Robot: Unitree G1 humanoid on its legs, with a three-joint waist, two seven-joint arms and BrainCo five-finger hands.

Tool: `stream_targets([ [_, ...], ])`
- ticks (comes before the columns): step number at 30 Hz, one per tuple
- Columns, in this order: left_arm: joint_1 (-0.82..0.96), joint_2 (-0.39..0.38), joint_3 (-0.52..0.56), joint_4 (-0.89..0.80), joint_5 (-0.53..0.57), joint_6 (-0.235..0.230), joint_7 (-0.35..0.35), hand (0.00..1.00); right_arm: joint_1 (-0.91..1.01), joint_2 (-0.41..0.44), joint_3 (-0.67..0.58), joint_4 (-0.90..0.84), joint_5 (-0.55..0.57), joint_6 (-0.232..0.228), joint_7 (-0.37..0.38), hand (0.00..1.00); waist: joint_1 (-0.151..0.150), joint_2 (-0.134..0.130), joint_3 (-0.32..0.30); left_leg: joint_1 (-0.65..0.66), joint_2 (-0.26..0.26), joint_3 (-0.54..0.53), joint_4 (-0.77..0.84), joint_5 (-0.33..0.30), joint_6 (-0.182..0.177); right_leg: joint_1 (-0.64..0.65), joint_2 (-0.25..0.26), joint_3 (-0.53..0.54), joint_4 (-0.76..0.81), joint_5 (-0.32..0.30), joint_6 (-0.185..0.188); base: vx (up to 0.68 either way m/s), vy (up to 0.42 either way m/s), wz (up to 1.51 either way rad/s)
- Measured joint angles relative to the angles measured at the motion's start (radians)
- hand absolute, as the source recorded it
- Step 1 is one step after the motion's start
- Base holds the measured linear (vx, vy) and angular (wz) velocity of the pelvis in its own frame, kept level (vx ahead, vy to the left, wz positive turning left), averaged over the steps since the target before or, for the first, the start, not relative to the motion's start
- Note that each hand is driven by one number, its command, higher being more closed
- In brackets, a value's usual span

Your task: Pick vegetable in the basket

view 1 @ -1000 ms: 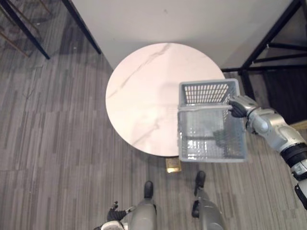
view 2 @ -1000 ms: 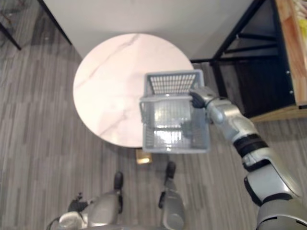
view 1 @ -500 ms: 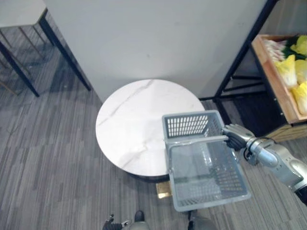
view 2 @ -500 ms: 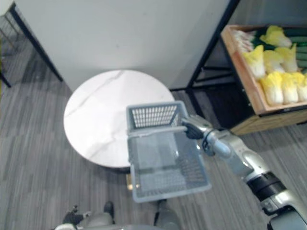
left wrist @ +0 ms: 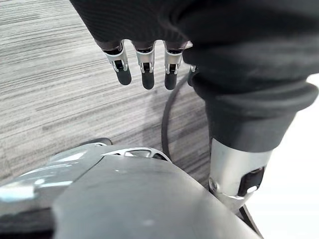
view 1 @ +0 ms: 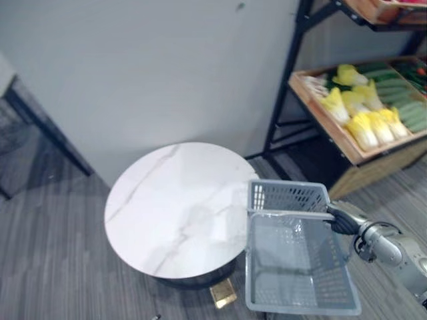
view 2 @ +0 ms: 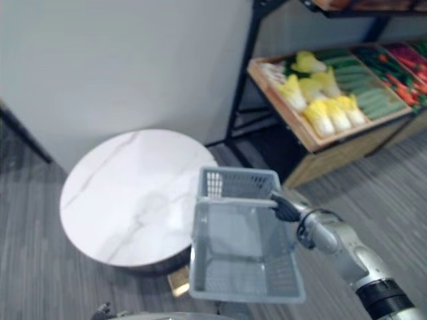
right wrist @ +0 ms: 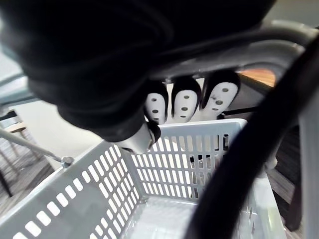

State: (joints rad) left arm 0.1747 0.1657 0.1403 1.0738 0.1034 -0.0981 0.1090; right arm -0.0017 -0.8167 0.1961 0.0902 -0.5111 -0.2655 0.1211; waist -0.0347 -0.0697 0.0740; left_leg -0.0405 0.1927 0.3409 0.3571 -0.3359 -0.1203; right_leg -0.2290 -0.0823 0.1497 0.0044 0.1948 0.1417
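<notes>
— Where the left eye looks down, what carries the basket (view 1: 300,267)?
— The right hand (view 1: 342,220), curled round its handle (view 1: 290,215). The basket hangs just beside the round white surface (view 1: 173,207).
— And the right eye?
— Vegetables (view 2: 320,103), yellow heads and green ones, lie in a wooden crate (view 2: 299,130) on the shelf, well apart from the basket.
— Left wrist?
— The left hand (left wrist: 144,64) hangs over the grey floor (left wrist: 50,74), straight-fingered, holding nothing.
— Right wrist?
— Fingers (right wrist: 183,102) wrap the handle above the basket's slotted walls.
</notes>
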Motion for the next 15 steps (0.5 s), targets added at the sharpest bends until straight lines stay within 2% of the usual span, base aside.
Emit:
stream_targets([
  [1,-0.007,0.006,-0.004,0.001,0.000,0.000,0.000,0.00,0.004,0.005,0.000,-0.003,-0.001,0.001,-0.002,1.00,-0.011,-0.005,0.000,-0.015,-0.002,0.012,0.029,-0.013,0.008,-0.013,-0.002,0.004,0.000,0.008,0.010,-0.17,0.089,-0.69],
  [2,-0.028,0.018,-0.012,0.002,0.002,0.000,0.001,0.00,0.006,0.015,0.002,-0.007,-0.002,0.003,-0.002,1.00,-0.024,-0.020,0.005,-0.032,-0.010,0.044,0.063,-0.025,0.025,-0.035,-0.003,0.012,-0.011,0.051,0.009,-0.20,0.076,-1.04],
  [3,-0.035,0.013,-0.012,0.008,0.013,-0.002,0.002,0.00,-0.003,0.027,0.009,-0.007,-0.004,0.006,-0.002,1.00,0.005,-0.017,-0.003,-0.027,0.019,0.122,0.044,-0.007,0.054,-0.046,0.011,-0.026,-0.087,0.169,-0.010,-0.20,0.051,-1.22],
  [4,-0.047,0.012,-0.011,0.018,0.025,-0.003,0.002,0.00,-0.010,0.031,0.014,-0.008,-0.012,0.005,-0.003,1.00,0.012,0.004,0.009,-0.026,0.037,0.153,0.035,0.003,0.049,-0.070,0.018,-0.129,-0.003,0.112,-0.083,-0.16,0.025,-1.30],
  [5,-0.055,0.010,-0.020,0.028,0.029,-0.002,0.002,0.00,-0.017,0.029,0.021,-0.003,-0.027,0.004,-0.005,1.00,0.010,0.001,0.001,0.000,0.035,0.186,0.003,0.031,0.043,-0.107,-0.012,-0.354,0.217,-0.089,-0.238,-0.05,0.033,-0.90],
  [6,-0.053,0.010,-0.024,0.020,0.029,-0.003,0.002,0.00,-0.029,0.027,0.025,0.001,-0.031,0.004,-0.006,1.00,0.007,-0.003,-0.001,0.013,0.020,0.216,0.005,0.034,0.042,-0.117,-0.037,-0.452,0.308,-0.137,-0.243,-0.06,0.122,-1.26],
  [7,-0.055,0.009,-0.017,0.014,0.029,0.002,0.000,0.00,-0.064,0.030,0.046,0.013,-0.036,0.005,-0.010,1.00,0.015,-0.011,0.000,0.014,0.012,0.240,0.025,0.027,0.065,-0.130,-0.032,-0.544,0.308,-0.078,-0.284,-0.18,0.109,-1.78],
  [8,-0.040,-0.001,-0.010,0.025,0.029,0.001,-0.001,0.00,-0.105,0.033,0.070,0.019,-0.040,0.005,-0.009,1.00,0.055,0.010,-0.004,0.042,0.027,0.282,-0.050,0.029,0.086,-0.104,0.036,-0.494,0.184,0.025,-0.255,-0.25,0.051,-1.97],
  [9,-0.040,-0.003,-0.003,0.032,0.029,-0.001,-0.003,0.00,-0.110,0.045,0.071,0.022,-0.041,0.006,-0.009,1.00,0.067,0.016,0.001,0.068,0.039,0.338,-0.077,0.048,0.080,-0.093,0.047,-0.484,0.168,0.023,-0.241,-0.27,-0.062,-1.68],
  [10,-0.041,-0.008,-0.011,0.037,0.029,0.001,-0.003,0.00,-0.109,0.045,0.076,0.026,-0.040,0.005,-0.010,1.00,0.051,0.023,-0.002,0.084,0.039,0.376,-0.113,0.081,0.070,-0.092,0.004,-0.564,0.340,-0.135,-0.287,-0.14,-0.097,-1.07],
  [11,-0.042,-0.005,-0.018,0.043,0.029,0.004,-0.003,0.00,-0.115,0.052,0.077,0.038,-0.039,0.005,-0.010,1.00,0.040,0.028,0.000,0.097,0.041,0.402,-0.137,0.097,0.066,-0.057,-0.034,-0.592,0.411,-0.233,-0.235,-0.11,-0.098,-0.83],
  [13,-0.030,-0.006,-0.018,0.043,0.029,0.013,-0.005,0.00,-0.124,0.059,0.080,0.039,-0.040,0.005,-0.010,1.00,0.043,0.020,-0.006,0.100,0.042,0.464,-0.145,0.119,0.051,0.009,-0.067,-0.578,0.355,-0.288,-0.162,-0.06,-0.153,-0.97],
  [14,-0.025,-0.005,-0.017,0.045,0.029,0.015,-0.006,0.00,-0.135,0.075,0.081,0.039,-0.042,0.005,-0.010,1.00,0.043,0.000,-0.015,0.099,0.042,0.502,-0.143,0.128,0.041,0.045,-0.068,-0.561,0.260,-0.298,-0.118,-0.04,-0.200,-0.94],
  [15,-0.027,-0.003,-0.014,0.046,0.029,0.016,-0.006,0.00,-0.137,0.078,0.080,0.040,-0.044,0.005,-0.010,1.00,0.043,0.004,-0.013,0.098,0.046,0.508,-0.142,0.132,0.036,0.046,-0.055,-0.556,0.236,-0.293,-0.123,-0.03,-0.224,-0.69],
])
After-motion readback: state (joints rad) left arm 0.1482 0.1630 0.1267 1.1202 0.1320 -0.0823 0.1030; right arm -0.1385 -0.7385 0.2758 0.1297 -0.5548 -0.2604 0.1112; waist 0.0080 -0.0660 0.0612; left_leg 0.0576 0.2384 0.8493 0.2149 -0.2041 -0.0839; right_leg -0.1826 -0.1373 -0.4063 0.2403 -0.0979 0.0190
